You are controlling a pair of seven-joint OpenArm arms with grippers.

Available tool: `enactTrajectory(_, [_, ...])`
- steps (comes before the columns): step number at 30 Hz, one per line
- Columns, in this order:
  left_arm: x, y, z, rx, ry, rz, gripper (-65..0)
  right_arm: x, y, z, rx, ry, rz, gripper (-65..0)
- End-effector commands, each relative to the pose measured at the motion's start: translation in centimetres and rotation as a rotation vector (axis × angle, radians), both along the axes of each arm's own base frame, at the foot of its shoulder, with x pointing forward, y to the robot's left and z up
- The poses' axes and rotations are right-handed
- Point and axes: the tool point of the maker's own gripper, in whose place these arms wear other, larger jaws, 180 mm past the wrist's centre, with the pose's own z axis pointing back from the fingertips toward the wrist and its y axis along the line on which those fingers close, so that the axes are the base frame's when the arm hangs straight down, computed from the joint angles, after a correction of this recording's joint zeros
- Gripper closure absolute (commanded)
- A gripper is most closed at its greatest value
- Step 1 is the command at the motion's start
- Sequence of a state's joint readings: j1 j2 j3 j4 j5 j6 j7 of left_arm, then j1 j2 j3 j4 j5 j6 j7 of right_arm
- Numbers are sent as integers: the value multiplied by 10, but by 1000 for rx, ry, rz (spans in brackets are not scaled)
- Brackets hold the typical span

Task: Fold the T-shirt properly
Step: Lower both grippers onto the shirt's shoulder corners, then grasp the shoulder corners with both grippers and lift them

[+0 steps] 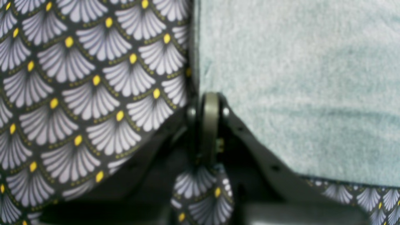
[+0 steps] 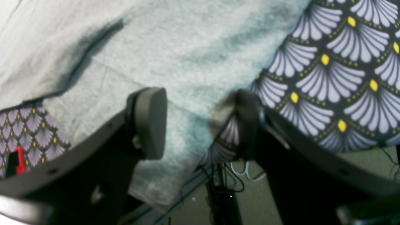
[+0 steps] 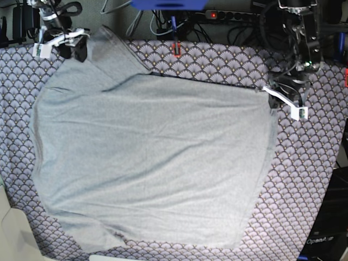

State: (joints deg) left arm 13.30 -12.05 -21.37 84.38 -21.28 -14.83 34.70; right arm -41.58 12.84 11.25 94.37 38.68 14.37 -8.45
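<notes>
The light grey T-shirt [image 3: 152,163] lies spread flat on the purple fan-patterned tablecloth [image 3: 310,179]. My left gripper [image 3: 273,93] sits at the shirt's far right corner. In the left wrist view the gripper [image 1: 208,122] has its pads pressed together right on the shirt's edge [image 1: 281,78], where a thin dark hem runs. My right gripper [image 3: 76,51] is at the far left sleeve. In the right wrist view it [image 2: 198,125] is open, one finger [image 2: 150,122] over the shirt [image 2: 175,56] and the other [image 2: 247,125] at the cloth's edge.
Cables and a power strip [image 3: 228,13] run along the table's far edge. A red clip [image 3: 176,50] sits at the back middle. A white object [image 3: 11,234] lies at the front left. Floor and cables [image 2: 225,187] show below the table edge.
</notes>
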Motion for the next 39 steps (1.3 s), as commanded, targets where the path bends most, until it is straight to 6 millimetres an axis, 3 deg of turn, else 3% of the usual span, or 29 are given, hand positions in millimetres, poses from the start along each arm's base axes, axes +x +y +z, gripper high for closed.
enactTrajectory(1, [-2, 2, 1, 12, 15, -11, 0, -3, -3, 1, -2, 7, 4, -362])
enactTrajectory(6, [-2, 2, 1, 12, 15, -11, 0, -3, 2, 0, 7, 10, 12, -361])
enactTrajectory(13, [-2, 2, 1, 12, 15, -11, 0, 11, 24, 0, 45, -13, 60, -334])
enactTrajectory(16, [-3, 2, 0, 12, 17, -11, 0, 24, 31, 3, 54, -43, 75, -256])
enactTrajectory(23, [-9, 1, -3, 10, 28, -14, 0, 27, 28, 5, 50, -49, 68, -1])
enactTrajectory(31, [9, -5, 30, 33, -69, -41, 0, 33, 23, 14, 25, -73, 96, 0])
enactTrajectory(39, [22, -5, 45, 42, -114, -43, 0, 67, 19, 61, -28, -208, 150, 0])
